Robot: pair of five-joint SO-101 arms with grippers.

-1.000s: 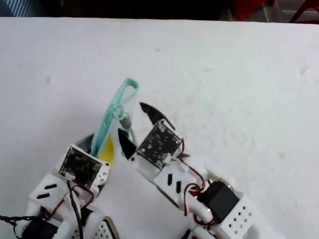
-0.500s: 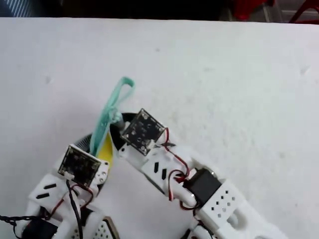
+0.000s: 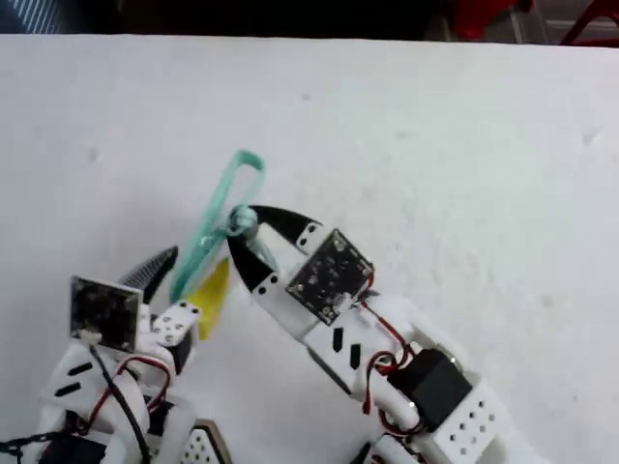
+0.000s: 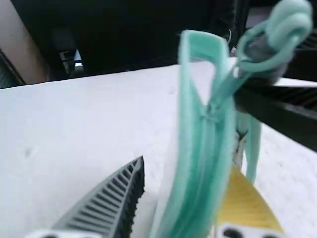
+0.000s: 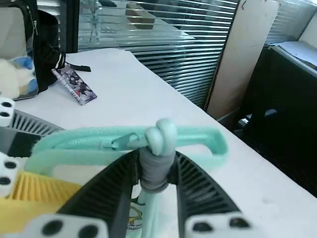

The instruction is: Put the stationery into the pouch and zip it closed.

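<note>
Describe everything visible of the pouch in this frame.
The pouch is a slim, soft case with a mint-green zip edge and a whitish side. It is zip edge up, slanting across the white table between the arms. Its zip pull is a mint cord knotted over a grey bead; the right gripper is shut on that bead. The left gripper is open around one end, its grey finger clear of it. How far the zip is shut cannot be told.
</note>
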